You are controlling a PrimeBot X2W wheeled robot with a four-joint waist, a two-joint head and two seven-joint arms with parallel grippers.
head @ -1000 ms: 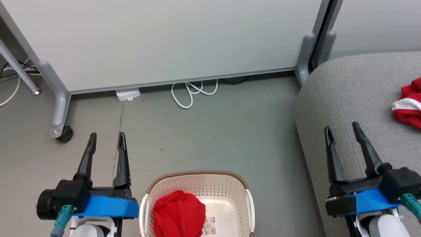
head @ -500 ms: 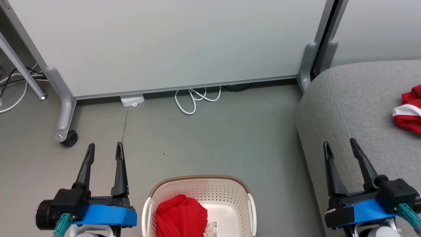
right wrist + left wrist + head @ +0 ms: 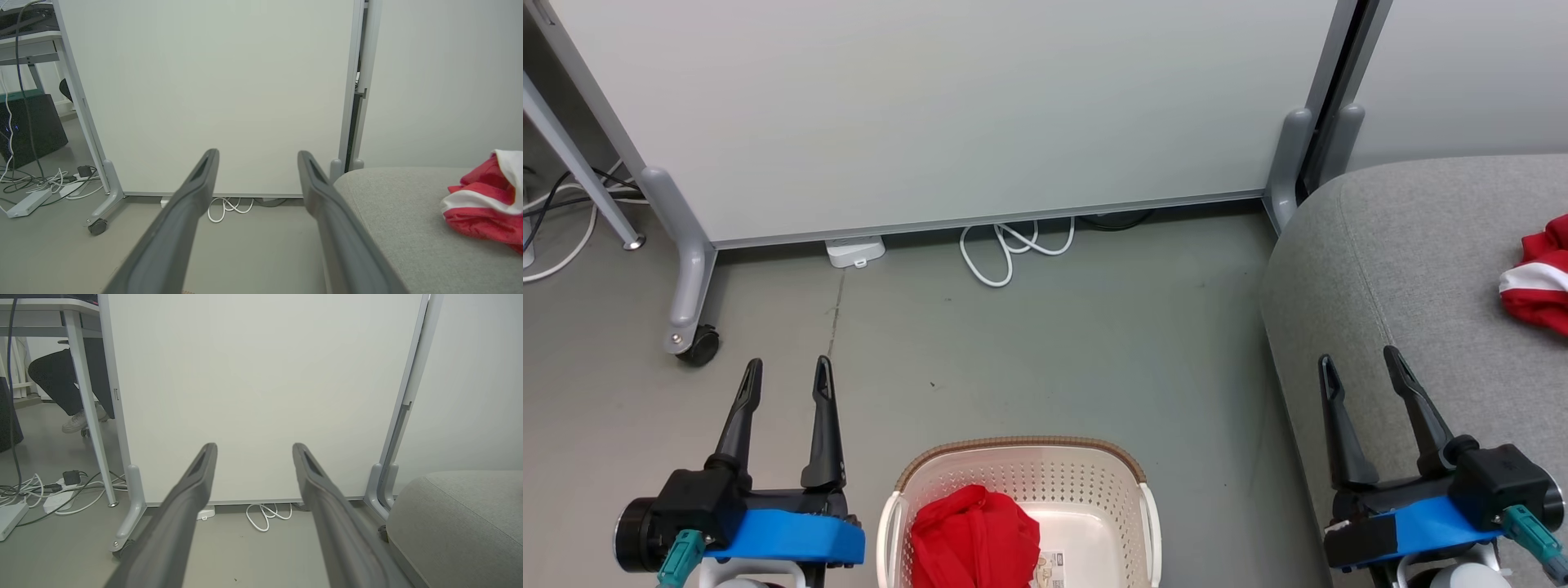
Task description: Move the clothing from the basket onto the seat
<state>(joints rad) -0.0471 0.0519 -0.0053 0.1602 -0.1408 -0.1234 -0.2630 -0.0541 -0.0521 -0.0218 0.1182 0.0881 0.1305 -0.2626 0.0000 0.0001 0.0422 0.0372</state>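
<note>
Clothing is split: one red jersey lies bunched inside the basket, toward its left wall, and a second jersey rests on the seat, well right of the basket. The left jaws, just left of the basket, and the right jaws, far to its right over the seat's edge, both stand released and empty. A shallow pinch on loose folds could slip. Trailing fabric might also catch the rim and drag the basket.

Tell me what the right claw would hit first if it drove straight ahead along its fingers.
Most likely the white partition panel: the open right claw aims at its lower part, with nothing between in the wrist view. The seat sits just right of that line; depth is hard to judge.
</note>
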